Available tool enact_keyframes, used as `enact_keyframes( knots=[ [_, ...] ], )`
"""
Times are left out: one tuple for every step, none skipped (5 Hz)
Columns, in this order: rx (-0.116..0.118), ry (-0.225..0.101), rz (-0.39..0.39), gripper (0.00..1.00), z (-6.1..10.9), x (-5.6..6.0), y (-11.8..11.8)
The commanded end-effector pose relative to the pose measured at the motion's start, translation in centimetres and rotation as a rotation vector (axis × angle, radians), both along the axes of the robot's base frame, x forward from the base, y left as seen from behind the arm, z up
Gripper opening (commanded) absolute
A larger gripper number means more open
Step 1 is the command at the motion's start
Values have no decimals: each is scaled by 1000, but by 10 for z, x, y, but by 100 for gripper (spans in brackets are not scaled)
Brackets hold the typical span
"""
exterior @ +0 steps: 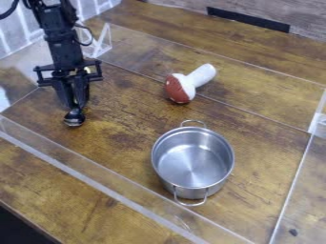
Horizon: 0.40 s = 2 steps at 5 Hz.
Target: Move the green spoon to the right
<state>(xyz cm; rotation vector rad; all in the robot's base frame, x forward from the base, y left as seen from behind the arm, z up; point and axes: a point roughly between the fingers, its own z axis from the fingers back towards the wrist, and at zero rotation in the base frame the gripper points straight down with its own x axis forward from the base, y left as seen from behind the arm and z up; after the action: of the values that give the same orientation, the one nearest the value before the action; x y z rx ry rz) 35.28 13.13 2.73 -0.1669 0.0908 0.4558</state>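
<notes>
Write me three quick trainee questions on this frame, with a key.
1. Which lies nearer the gripper: the mushroom toy or the steel pot?
2. True or false: the mushroom toy is inside the pot.
3. Fill in: the mushroom toy's cap is ____ and its stem is white.

Key: 1. the mushroom toy; 2. false; 3. red-brown

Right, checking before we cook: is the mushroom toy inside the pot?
No, the mushroom toy lies on the table, beyond the pot.
</notes>
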Motion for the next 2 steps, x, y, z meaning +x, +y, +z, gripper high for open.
enact_keyframes(
  knots=[
    [17, -46, -3, 0, 16, 8, 2],
    [22, -51, 32, 0, 40, 9, -6]
  ],
)
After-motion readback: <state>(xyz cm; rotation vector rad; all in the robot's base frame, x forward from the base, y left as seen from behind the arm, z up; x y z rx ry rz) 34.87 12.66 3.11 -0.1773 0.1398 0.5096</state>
